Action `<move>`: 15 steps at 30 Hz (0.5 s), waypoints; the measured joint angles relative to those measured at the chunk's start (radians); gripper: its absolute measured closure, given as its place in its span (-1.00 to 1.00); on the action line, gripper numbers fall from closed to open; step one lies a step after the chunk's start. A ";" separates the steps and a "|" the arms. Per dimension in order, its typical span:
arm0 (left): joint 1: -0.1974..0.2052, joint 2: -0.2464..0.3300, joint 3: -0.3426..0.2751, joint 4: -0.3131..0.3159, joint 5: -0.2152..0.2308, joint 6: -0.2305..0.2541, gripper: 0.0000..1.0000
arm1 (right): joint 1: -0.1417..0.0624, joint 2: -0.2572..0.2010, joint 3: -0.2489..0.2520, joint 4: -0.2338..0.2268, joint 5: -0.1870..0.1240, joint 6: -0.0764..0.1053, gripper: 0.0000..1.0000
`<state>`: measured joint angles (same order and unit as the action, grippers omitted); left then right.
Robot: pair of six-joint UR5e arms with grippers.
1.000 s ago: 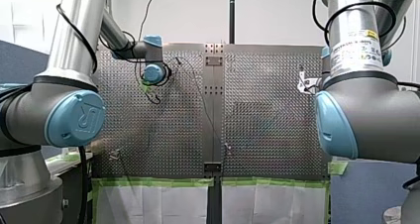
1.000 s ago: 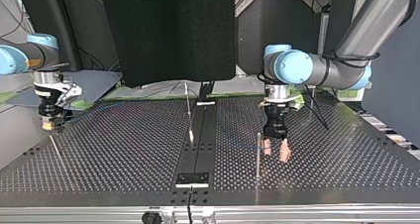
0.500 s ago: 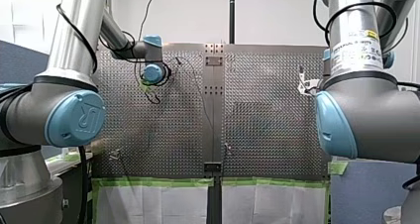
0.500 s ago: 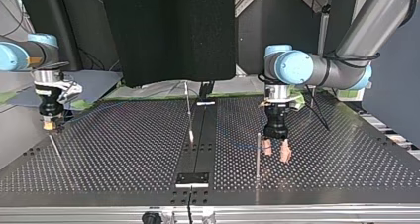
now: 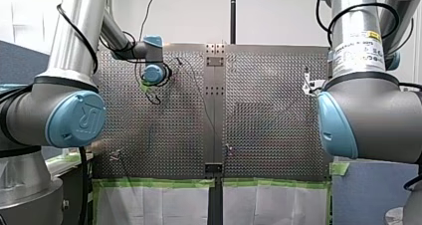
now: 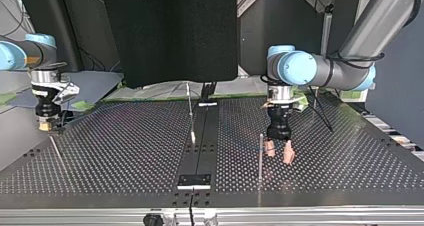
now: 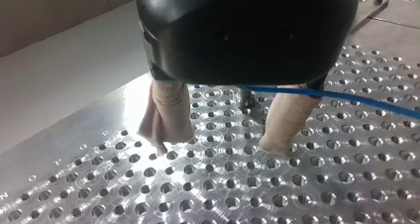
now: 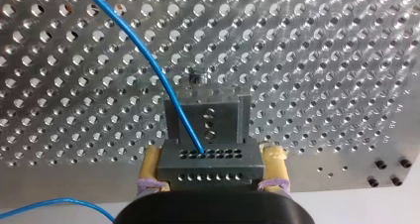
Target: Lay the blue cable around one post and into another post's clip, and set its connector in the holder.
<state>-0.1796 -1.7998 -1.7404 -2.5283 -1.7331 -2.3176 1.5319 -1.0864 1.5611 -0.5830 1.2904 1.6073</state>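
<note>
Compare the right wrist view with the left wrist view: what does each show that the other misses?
Only the right wrist view: my right gripper shut on the dark grey connector block with rows of holes, yellow pads at either side, and the grey U-shaped holder directly ahead. Only the left wrist view: my left gripper open, its beige-wrapped fingers gripping nothing. Both: the thin blue cable and the perforated metal table.

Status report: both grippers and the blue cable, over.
Left gripper open, beside a post. Right gripper shut on connector, holder directly ahead. Blue cable trails from connector. Nothing seen between connector and holder.
</note>
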 joint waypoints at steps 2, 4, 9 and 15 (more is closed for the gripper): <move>0.000 0.000 0.000 0.000 0.000 0.000 -0.96 | -0.001 0.008 0.000 -0.010 -0.011 0.003 0.63; 0.000 0.000 0.000 0.000 0.001 0.000 -0.96 | -0.001 0.016 0.000 -0.019 -0.018 0.007 0.63; 0.000 0.000 0.000 -0.001 0.001 0.001 -0.96 | -0.001 0.024 0.000 -0.028 -0.024 0.011 0.63; 0.001 0.000 0.000 -0.001 0.001 0.001 -0.96 | -0.002 0.027 0.000 -0.048 -0.025 0.018 0.63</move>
<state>-0.1785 -1.7998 -1.7405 -2.5293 -1.7324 -2.3166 1.5303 -1.0598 1.5611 -0.6310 1.2658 1.6254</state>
